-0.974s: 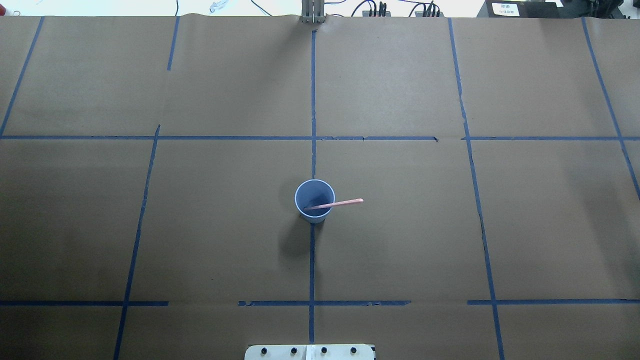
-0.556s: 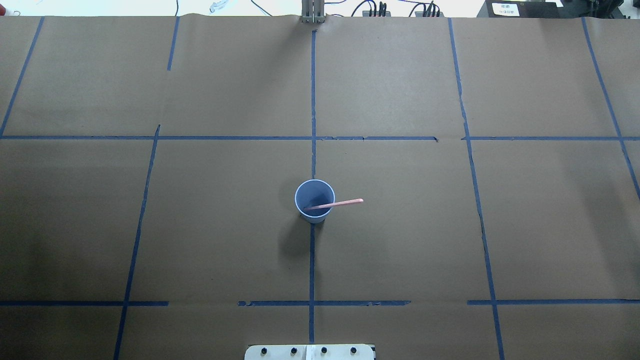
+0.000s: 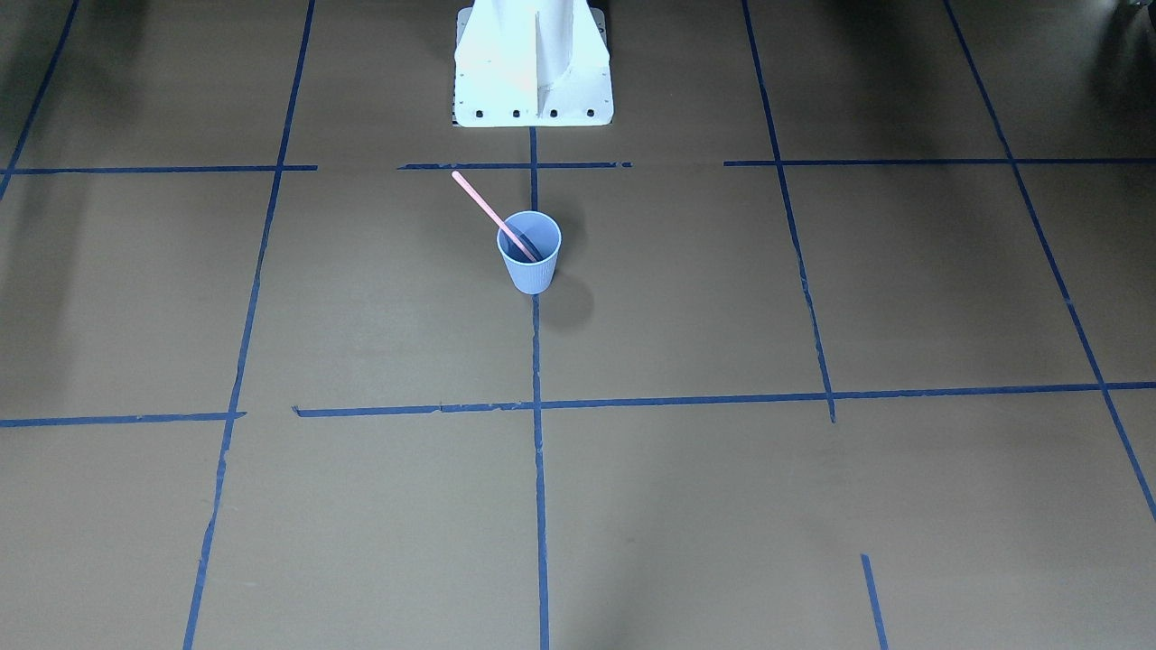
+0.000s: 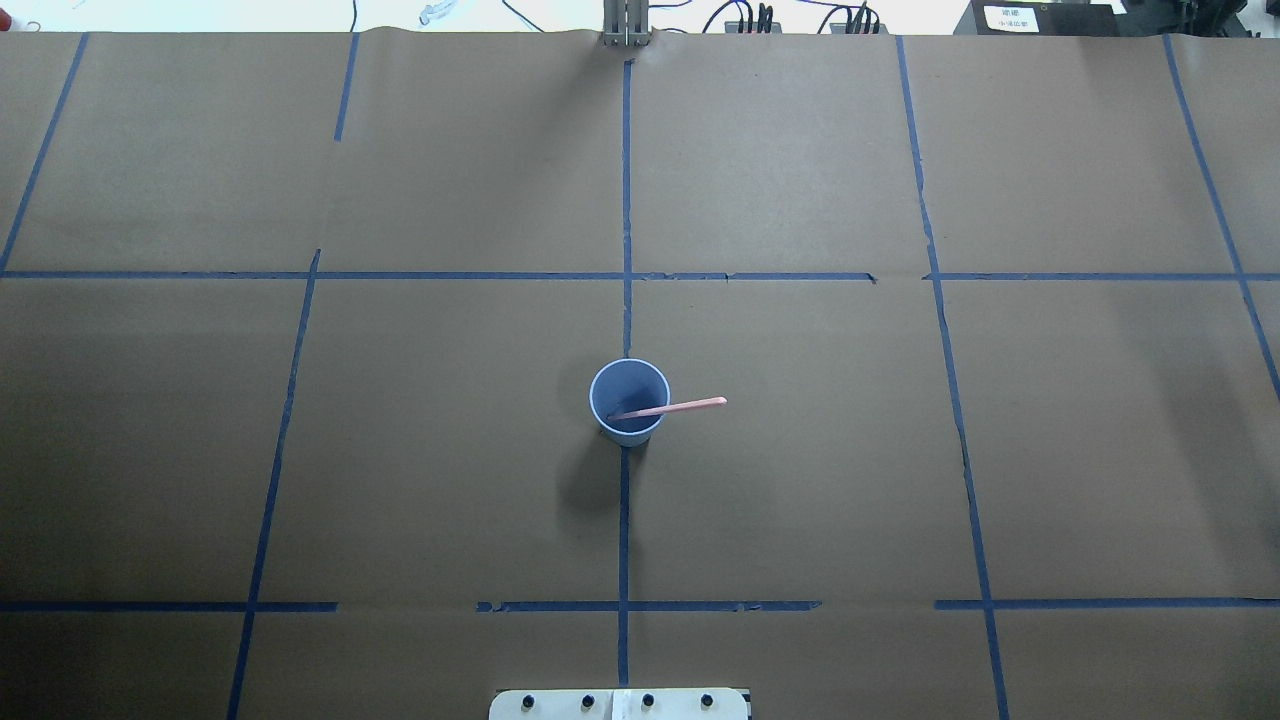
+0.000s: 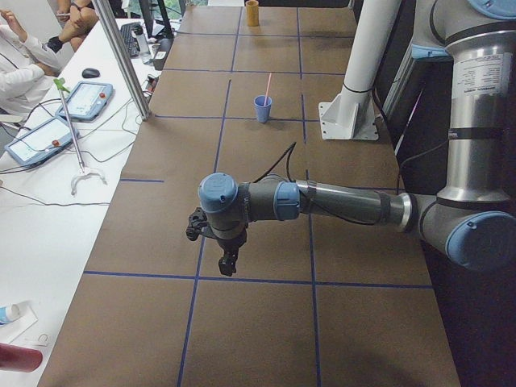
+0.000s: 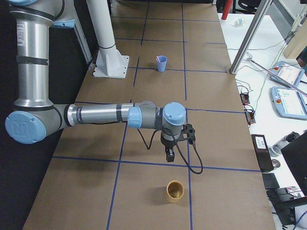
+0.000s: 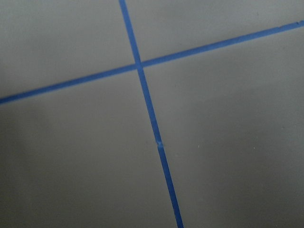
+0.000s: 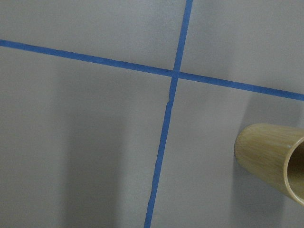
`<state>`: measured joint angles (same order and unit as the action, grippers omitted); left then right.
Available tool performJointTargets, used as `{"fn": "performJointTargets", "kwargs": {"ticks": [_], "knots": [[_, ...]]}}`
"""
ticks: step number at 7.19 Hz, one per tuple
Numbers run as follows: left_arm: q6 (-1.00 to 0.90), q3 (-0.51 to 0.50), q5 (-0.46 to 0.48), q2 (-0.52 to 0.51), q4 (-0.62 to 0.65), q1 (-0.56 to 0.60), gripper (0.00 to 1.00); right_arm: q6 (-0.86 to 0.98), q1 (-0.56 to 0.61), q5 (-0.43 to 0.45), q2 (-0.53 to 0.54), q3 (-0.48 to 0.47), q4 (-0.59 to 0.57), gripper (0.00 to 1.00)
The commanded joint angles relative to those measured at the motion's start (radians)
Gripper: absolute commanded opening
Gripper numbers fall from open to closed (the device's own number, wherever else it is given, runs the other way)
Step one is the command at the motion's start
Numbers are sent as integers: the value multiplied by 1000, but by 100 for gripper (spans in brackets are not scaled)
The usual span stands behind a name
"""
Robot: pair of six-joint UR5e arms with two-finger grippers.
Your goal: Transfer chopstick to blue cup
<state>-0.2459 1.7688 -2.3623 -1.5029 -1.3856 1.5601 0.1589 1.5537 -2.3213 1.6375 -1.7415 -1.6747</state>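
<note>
The blue cup [image 4: 626, 383] stands upright on the brown table at the centre tape line; it also shows in the front view [image 3: 531, 271] and both side views [image 5: 263, 109] [image 6: 162, 63]. The pale-pink chopstick [image 4: 690, 405] stands in it, leaning over the rim toward the robot's right [image 3: 479, 200]. My left gripper [image 5: 228, 262] hangs low over the table far to the left of the cup; I cannot tell whether it is open or shut. My right gripper [image 6: 169, 155] hangs low far to the right; I cannot tell its state either. Neither wrist view shows fingers.
A bamboo-coloured cup [image 6: 175, 190] stands near my right gripper and shows in the right wrist view [image 8: 270, 156]. The white robot base [image 3: 533, 63] is behind the blue cup. A metal pole [image 5: 121, 56] and teach pendants [image 5: 85, 98] stand beyond the table's far edge.
</note>
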Motion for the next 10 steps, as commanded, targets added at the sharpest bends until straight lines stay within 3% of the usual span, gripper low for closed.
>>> {"fn": "performJointTargets", "kwargs": {"ticks": [1,2,5,7,10], "knots": [[10,9,-32,21,2,3,100,1,-3,13,-5,-9,3,100],[16,0,-101,39,-12,2,100,7,-12,14,-4,-28,0,100],[74,-43,-103,13,-48,-2,100,25,-17,36,11,-53,6,100],[71,-40,-16,18,-75,-2,100,24,-17,13,33,-69,9,100],[82,-31,-11,13,-79,-3,100,8,-20,8,21,-62,6,100]]}}
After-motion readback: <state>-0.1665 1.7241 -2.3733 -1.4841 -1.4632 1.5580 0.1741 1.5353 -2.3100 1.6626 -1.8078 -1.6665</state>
